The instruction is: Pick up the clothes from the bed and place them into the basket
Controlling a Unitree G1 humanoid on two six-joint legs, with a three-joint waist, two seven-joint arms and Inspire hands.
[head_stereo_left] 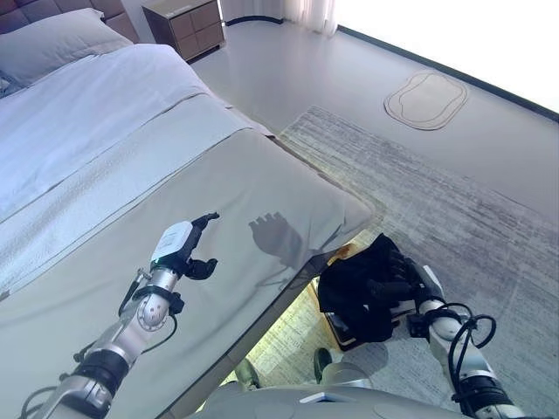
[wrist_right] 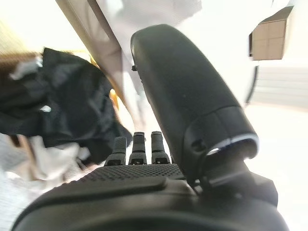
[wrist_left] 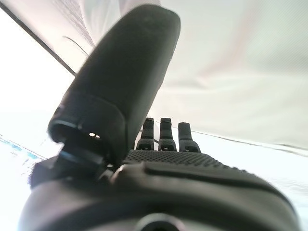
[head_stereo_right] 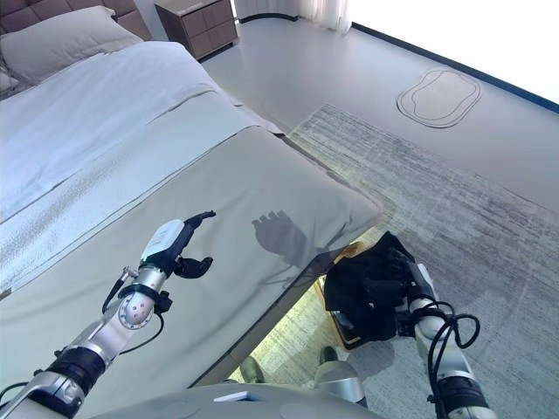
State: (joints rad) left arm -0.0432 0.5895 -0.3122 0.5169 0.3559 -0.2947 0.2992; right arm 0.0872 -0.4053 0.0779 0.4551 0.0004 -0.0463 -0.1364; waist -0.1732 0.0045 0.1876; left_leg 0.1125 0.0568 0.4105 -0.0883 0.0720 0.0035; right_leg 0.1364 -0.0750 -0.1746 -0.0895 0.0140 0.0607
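Observation:
A heap of black clothes (head_stereo_left: pixel 356 288) lies on a basket whose tan rim (head_stereo_left: pixel 346 253) peeks out on the floor by the bed's foot corner. My right hand (head_stereo_left: pixel 409 285) is at the heap's right side, its fingers straight and just above the cloth. In the right wrist view the black clothes (wrist_right: pixel 62 106) lie just past the straight fingers (wrist_right: pixel 137 147). My left hand (head_stereo_left: pixel 185 249) hovers over the grey bed cover (head_stereo_left: pixel 262 175), open and holding nothing. I see no clothes on the visible part of the bed.
A pillow (head_stereo_left: pixel 52 44) and white sheet (head_stereo_left: pixel 79 113) lie at the head of the bed. A wooden nightstand (head_stereo_left: pixel 185 26) stands beyond. A grey rug (head_stereo_left: pixel 437 209) covers the floor on the right, with an oval mat (head_stereo_left: pixel 425 99) farther off.

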